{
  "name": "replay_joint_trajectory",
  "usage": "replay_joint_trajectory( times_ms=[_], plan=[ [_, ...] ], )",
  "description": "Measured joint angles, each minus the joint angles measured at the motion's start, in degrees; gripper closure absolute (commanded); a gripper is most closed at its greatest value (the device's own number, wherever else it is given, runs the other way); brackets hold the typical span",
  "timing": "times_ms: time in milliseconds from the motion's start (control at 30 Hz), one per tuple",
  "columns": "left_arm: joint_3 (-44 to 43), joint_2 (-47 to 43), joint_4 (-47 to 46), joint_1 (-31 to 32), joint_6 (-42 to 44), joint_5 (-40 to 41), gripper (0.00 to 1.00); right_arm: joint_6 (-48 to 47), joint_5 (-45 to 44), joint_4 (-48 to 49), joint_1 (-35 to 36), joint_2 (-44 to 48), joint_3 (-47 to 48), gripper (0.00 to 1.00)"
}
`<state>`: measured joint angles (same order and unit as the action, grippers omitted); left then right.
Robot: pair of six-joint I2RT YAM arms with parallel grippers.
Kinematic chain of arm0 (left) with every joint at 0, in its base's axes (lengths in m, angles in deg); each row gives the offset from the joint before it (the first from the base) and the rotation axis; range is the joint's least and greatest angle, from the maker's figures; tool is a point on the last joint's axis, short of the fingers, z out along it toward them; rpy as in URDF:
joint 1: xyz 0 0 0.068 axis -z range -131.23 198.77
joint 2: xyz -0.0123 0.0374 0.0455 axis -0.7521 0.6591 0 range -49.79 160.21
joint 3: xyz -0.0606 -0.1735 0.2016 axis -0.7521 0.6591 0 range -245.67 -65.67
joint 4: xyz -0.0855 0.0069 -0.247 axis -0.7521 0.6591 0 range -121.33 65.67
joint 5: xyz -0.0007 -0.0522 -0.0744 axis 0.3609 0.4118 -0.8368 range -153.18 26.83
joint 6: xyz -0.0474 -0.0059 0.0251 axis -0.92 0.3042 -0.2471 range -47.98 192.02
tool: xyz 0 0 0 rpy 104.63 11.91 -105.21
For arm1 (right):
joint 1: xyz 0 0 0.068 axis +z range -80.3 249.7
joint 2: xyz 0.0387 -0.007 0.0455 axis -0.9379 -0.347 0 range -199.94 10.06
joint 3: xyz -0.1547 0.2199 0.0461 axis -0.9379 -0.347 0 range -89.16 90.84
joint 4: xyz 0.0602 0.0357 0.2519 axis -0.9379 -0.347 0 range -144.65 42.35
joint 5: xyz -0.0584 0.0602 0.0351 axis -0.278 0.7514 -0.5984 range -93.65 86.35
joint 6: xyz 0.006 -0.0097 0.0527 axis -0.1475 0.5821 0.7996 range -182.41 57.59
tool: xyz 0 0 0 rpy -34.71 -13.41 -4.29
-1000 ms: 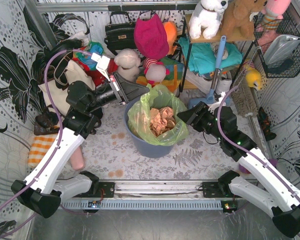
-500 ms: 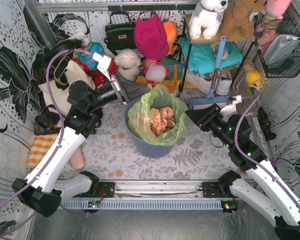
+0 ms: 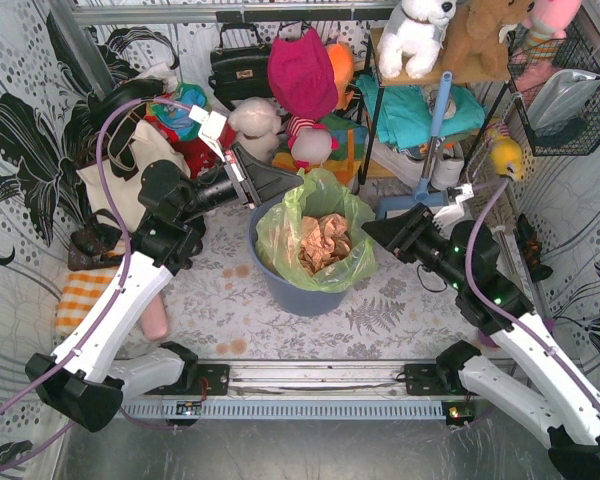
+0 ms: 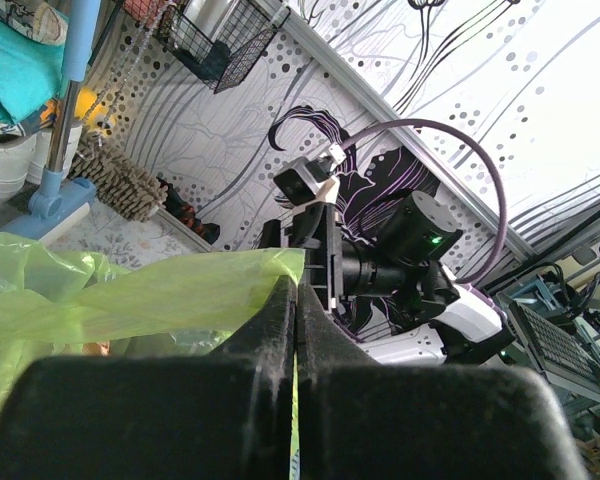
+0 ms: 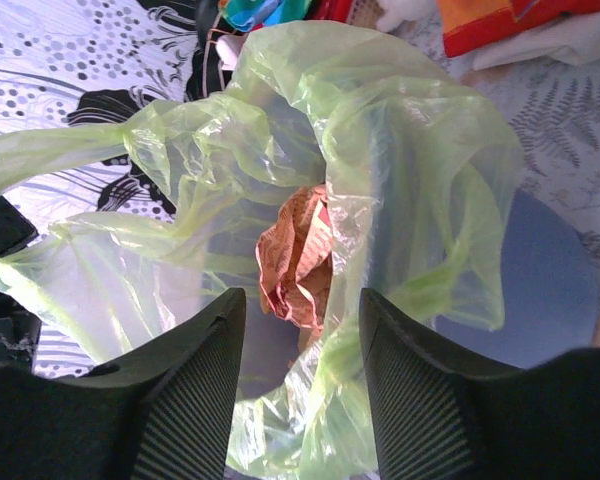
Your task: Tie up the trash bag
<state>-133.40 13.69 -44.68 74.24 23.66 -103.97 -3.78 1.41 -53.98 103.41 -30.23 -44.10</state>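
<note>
- Comparing with a second ago, the right arm (image 3: 525, 335) has its wrist higher and farther out toward 3 o'clock, with its cable still looping over it. The left arm (image 3: 120, 310) has barely shifted.
- The trash bag (image 3: 315, 215) is thin, translucent light-green film lining a blue-grey bin (image 3: 300, 290) at the middle of the tabletop (image 3: 380, 310). Its mouth gapes, and crumpled tan paper (image 3: 323, 240) shows inside.
- The bag's rim is drawn into a taut strip at 10 o'clock.
- The left pincer (image 3: 292, 183) is pressed together on that strip, pinching the film between its tips.
- The left arm reaches from 7 o'clock, its forearm angled up and across to the bag.
- The right pincer (image 3: 372, 230) is spread, just beside the bag's rim at 3 o'clock and pointing at the mouth. Whether its fingers touch the film I cannot tell.
</note>
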Motion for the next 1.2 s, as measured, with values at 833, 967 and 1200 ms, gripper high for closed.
replay_joint_trajectory(
  times_ms=[833,967,1200],
  plan=[
    [0.2,0.0,-0.4,0.2,-0.5,0.0,1.0,-2.6,4.5,-18.1,0.0,-5.5,8.3,0.68],
    [0.3,0.0,-0.5,0.3,-0.5,0.0,1.0,-2.6,4.8,-18.1,0.0,-5.4,8.5,0.74],
    [0.4,0.0,-0.5,0.3,-0.5,0.0,1.0,-2.8,4.8,-18.5,0.0,-4.1,9.1,0.79]
  ],
)
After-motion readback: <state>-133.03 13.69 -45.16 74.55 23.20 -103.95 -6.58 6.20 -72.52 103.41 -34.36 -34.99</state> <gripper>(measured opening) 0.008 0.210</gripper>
